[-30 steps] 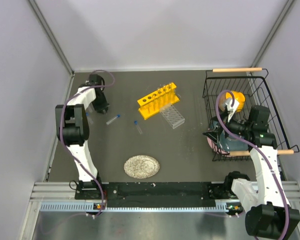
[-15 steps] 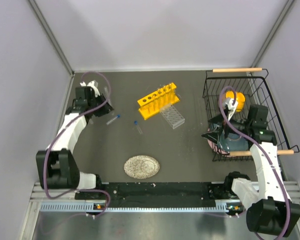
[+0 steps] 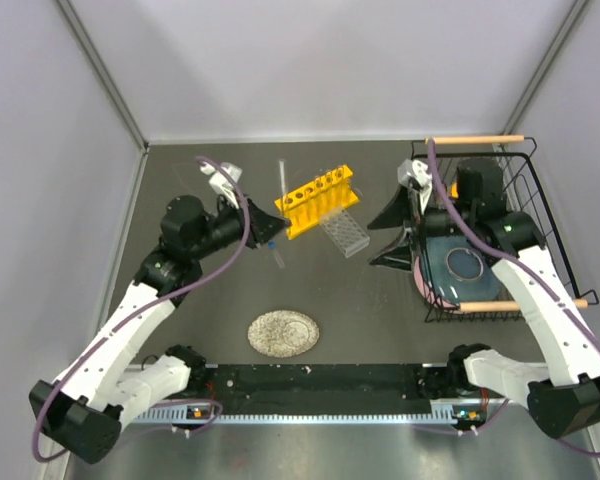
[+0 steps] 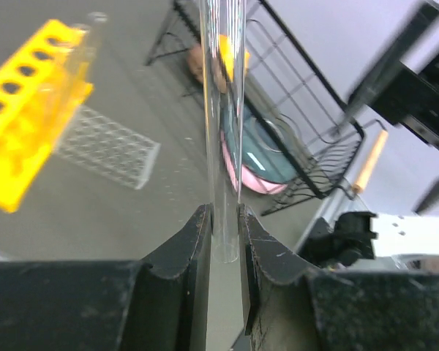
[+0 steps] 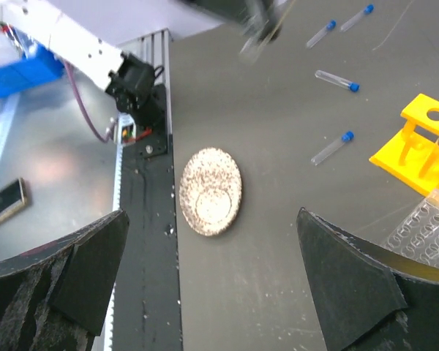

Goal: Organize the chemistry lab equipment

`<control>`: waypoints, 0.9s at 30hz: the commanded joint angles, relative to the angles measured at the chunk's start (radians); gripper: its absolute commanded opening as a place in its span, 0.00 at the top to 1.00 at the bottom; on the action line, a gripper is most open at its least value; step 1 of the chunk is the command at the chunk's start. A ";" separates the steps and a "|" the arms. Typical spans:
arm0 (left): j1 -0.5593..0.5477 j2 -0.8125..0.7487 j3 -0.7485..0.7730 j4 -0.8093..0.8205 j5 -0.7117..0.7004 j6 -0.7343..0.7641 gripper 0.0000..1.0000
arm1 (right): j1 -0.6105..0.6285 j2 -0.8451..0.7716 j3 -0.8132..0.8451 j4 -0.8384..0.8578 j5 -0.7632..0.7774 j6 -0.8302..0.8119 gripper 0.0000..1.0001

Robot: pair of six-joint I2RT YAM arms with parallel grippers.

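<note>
My left gripper (image 3: pixel 257 228) is shut on a thin clear glass tube (image 3: pixel 280 185) and holds it upright above the table, left of the yellow six-hole rack (image 3: pixel 318 200). In the left wrist view the tube (image 4: pixel 223 110) stands pinched between the fingertips (image 4: pixel 197 234), with the yellow rack (image 4: pixel 22 124) and the small clear gridded rack (image 4: pixel 106 146) beyond. The clear rack (image 3: pixel 345 232) lies just in front of the yellow one. My right gripper (image 3: pixel 388 236) is wide open and empty, right of the clear rack. Several blue-capped vials (image 5: pixel 333 148) lie loose on the table; one (image 3: pixel 277 253) is below the left gripper.
A round speckled plate (image 3: pixel 283 333) lies near the front centre and also shows in the right wrist view (image 5: pixel 211 191). A black wire basket (image 3: pixel 520 215) with bowls stands at the right. Grey walls enclose the table at the back and sides.
My left arm has swung from the far left corner toward the centre, holding the tube beside the yellow rack. My right gripper has come out of the basket to the left, beside the clear rack.
</note>
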 commanded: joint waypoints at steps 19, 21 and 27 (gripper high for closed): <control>-0.472 0.181 0.102 0.303 -0.323 -0.166 0.96 | 0.041 0.123 -0.102 0.836 0.061 1.040 0.05; -0.488 0.197 0.110 0.303 -0.338 -0.166 0.96 | 0.050 0.127 -0.113 0.850 0.064 1.046 0.08; -0.518 0.217 0.116 0.297 -0.375 -0.166 0.96 | 0.062 0.136 -0.145 0.876 0.067 1.078 0.30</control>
